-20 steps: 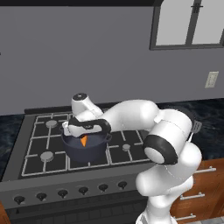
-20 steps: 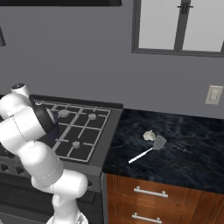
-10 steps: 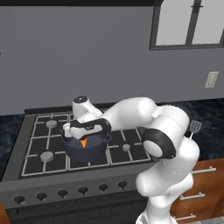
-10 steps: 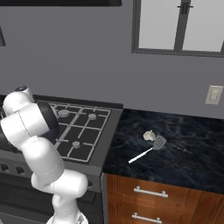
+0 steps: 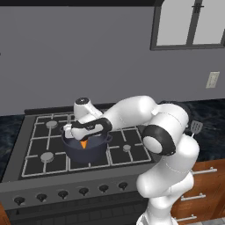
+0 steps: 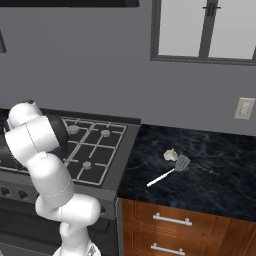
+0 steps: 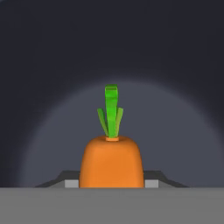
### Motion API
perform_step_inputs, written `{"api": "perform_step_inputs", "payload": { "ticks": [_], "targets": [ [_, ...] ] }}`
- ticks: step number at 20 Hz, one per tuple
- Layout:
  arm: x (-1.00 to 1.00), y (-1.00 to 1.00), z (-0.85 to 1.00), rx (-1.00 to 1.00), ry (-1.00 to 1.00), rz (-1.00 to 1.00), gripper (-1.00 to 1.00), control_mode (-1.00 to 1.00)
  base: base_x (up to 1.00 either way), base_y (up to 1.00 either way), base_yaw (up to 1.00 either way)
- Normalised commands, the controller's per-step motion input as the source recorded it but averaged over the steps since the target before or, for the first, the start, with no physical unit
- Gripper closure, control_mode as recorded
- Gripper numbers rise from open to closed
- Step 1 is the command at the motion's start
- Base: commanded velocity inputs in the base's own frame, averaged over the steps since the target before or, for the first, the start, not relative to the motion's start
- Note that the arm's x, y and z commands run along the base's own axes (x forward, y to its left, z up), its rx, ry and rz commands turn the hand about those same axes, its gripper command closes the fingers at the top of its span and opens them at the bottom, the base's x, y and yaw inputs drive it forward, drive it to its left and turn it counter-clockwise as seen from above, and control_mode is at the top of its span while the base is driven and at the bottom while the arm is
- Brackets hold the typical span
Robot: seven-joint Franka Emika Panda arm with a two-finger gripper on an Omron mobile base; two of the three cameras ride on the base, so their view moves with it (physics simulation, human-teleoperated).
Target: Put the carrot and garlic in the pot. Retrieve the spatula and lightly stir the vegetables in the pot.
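Over the stove: the white arm reaches across the black gas hob [image 5: 44, 145], its jaws [image 5: 83, 139] hanging at the mouth of the round, deep, dark blue-grey pot [image 5: 85, 149].
Jaws: clamped on the small stubby orange carrot [image 7: 111, 162], one dark tip at each side of it in the hand view; from the left base view the carrot [image 5: 83, 143] shows as an orange wedge just under the hand.
Carrot position: inside the pot's rim, pointing down; whether it touches the bottom I cannot tell, since the hand view gives just a dim round floor behind it.
Carrot look: squat, blunt-shouldered, smooth orange body with a short bright green top standing straight; far smaller than the pot.
Garlic: the small off-white lumpy garlic bulb [image 6: 170, 155] lies on the dark marbled table [image 6: 220, 175] to the right of the stove, well apart from the pot.
Spatula: the slim utensil with a dark grey flat blade and thin pale grey handle [image 6: 170, 172] lies flat on the same table, its blade just beside the garlic.
Progress: early, by my judgement; the carrot is at the pot but not yet released.
Left to do: let go of the carrot, fetch the garlic, fetch the spatula, stir lightly.
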Motion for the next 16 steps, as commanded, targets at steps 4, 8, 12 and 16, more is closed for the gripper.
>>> {"api": "perform_step_inputs", "payload": {
  "ticks": [4, 8, 12, 16],
  "targets": [
    [0.00, 0.00, -0.09, 0.02, 0.00, 0.00, 1.00, -1.00, 0.00, 0.00, 0.00],
    [0.00, 0.00, -0.10, 0.00, 0.00, 0.00, 1.00, -1.00, 0.00, 0.00, 0.00],
    [0.00, 0.00, -0.09, 0.00, 0.00, 0.00, 1.00, -1.00, 0.00, 0.00, 0.00],
    [0.00, 0.00, -0.05, 0.00, 0.00, 0.00, 1.00, -1.00, 0.00, 0.00, 0.00]
  ]
}}
